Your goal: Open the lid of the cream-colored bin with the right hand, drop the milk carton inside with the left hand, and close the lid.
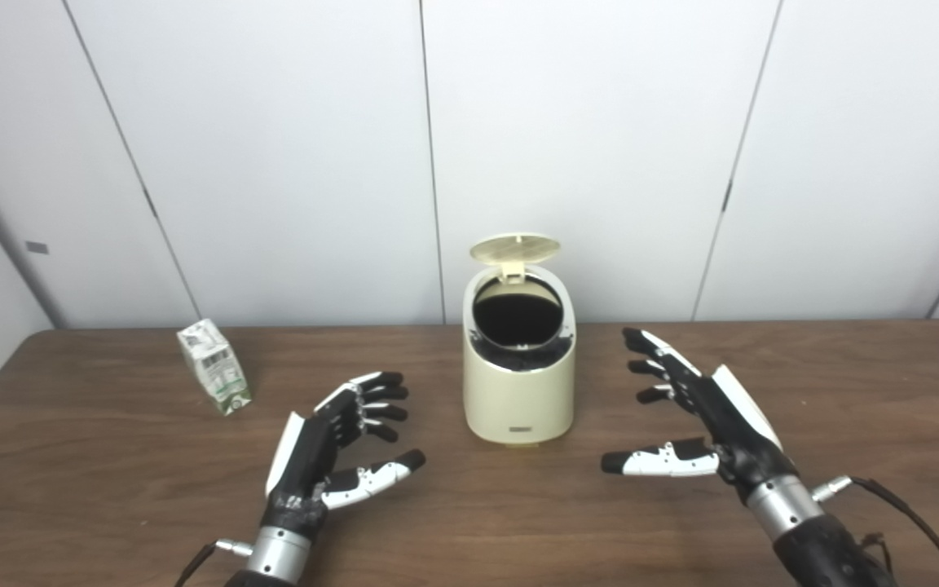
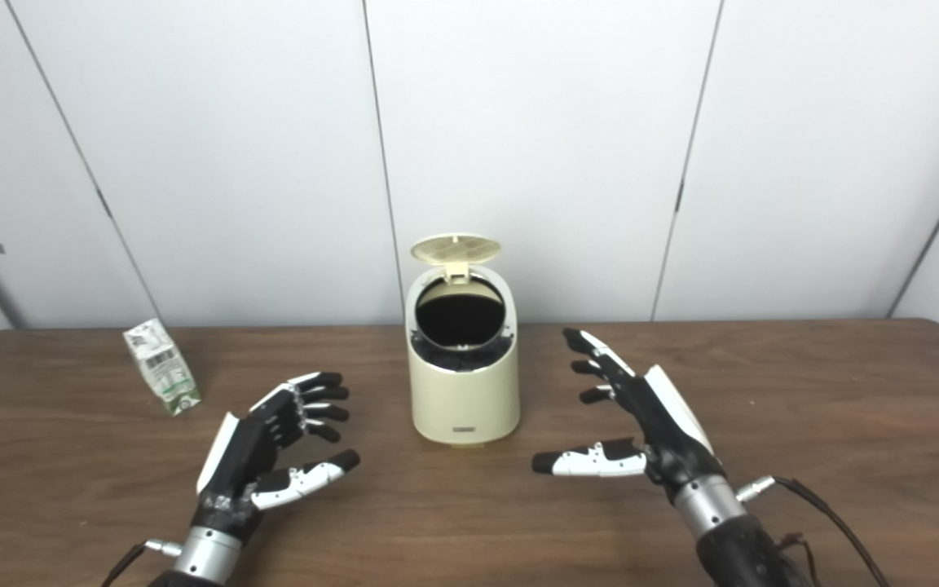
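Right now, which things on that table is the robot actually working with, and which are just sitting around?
Part of the job:
cream-colored bin, its lid standing open
milk carton, standing left of the bin
left hand, open
right hand, open

Just there:
table
wall panels

Bright even overhead light, soft short shadows on the desk [image 1: 681, 530], faint sheen on the wood, slight overall softness, wall lines bowed toward the edges

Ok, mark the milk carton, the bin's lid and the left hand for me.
milk carton [image 1: 215, 367], left eye view, front face.
lid [image 1: 515, 247], left eye view, raised underside.
left hand [image 1: 324, 440], left eye view, palm.
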